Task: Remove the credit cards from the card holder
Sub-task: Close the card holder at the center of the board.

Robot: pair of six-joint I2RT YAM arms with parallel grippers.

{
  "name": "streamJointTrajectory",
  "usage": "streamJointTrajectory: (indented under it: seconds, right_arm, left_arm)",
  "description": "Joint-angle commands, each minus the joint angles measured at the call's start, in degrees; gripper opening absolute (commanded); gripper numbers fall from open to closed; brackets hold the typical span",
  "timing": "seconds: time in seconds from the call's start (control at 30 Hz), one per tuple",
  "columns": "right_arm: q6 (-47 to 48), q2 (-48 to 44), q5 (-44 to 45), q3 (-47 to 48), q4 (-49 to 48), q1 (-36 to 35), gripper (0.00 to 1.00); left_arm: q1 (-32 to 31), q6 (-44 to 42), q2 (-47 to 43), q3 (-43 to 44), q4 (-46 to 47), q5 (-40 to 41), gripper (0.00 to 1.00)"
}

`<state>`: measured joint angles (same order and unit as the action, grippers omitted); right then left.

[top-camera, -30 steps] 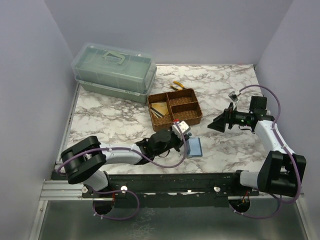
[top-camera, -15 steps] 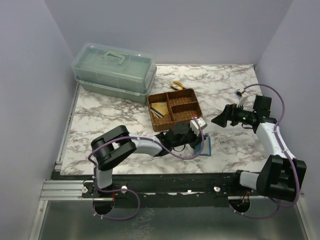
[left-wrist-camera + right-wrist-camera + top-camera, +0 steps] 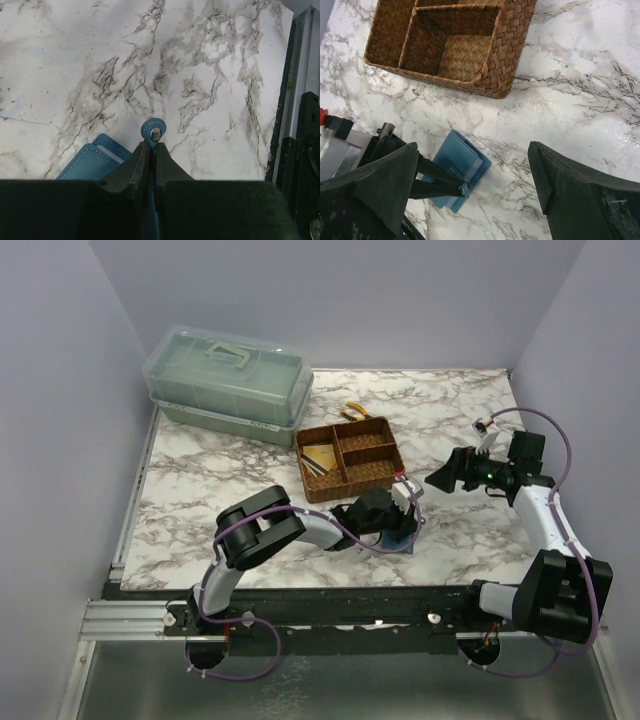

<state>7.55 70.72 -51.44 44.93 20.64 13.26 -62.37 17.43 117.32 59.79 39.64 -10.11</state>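
**Left hand**: the arm reaches across to the right of centre. The jaws are pressed together with almost no gap, pinching the round snap tab of the card holder. The metal snap shows just past the fingertips. Nothing else is in the grip.

**Card holder:** teal-blue. It sits on the marble desk near the front edge, in front of the right corner of the woven tray and apart from it.
- In the right wrist view the body looks flat on the desk, with the tab end towards the left hand.
- I cannot tell whether the tab end is raised.
- The two blue flaps are slightly offset, and a pale edge shows between them. I cannot tell whether it is a card.

**Right hand**: the jaws are spread as wide as they go and hold nothing. It hangs above the desk to the right of the tray, tilted down towards the card holder and touching nothing. Its own view frames the holder and the left fingers between its two fingers.

**Woven tray:** brown, three compartments.
- The two small compartments on the right show only the weave.
- A yellowish-gold rectangle lies flat in the large left compartment. It is too small to say whether it is a card.

**Elsewhere:**
- Yellow-handled pliers lie on the desk just behind the tray.
- A green lidded box with a top handle stands at the back left, well apart from both hands.
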Motion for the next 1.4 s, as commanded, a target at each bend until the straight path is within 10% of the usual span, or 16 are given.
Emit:
streamJointTrajectory:
  seconds: [0.0,0.63,1.03,1.37]
  right_arm:
    - [2.2,-0.8,0.4,0.1,0.7,0.5,1.0]
    - [10.5,0.2,-4.1,1.6,6.1,0.5,0.99]
    - [10.9,0.0,-4.8,1.6,6.2,0.5,0.99]
    - [15.5,4.6,-8.1,3.4,9.9,-3.7,0.99]
  left_arm:
    - [-0.2,3.9,3.1,0.8,-2.2,-0.5,0.17]
    - [-0.2,10.5,-16.1,-7.9,-9.6,8.2,0.68]
    - [3.4,32.4,-24.4,-20.7,-15.2,16.2,0.72]
    - [4.8,34.6,-21.9,-20.7,-16.2,16.2,0.66]
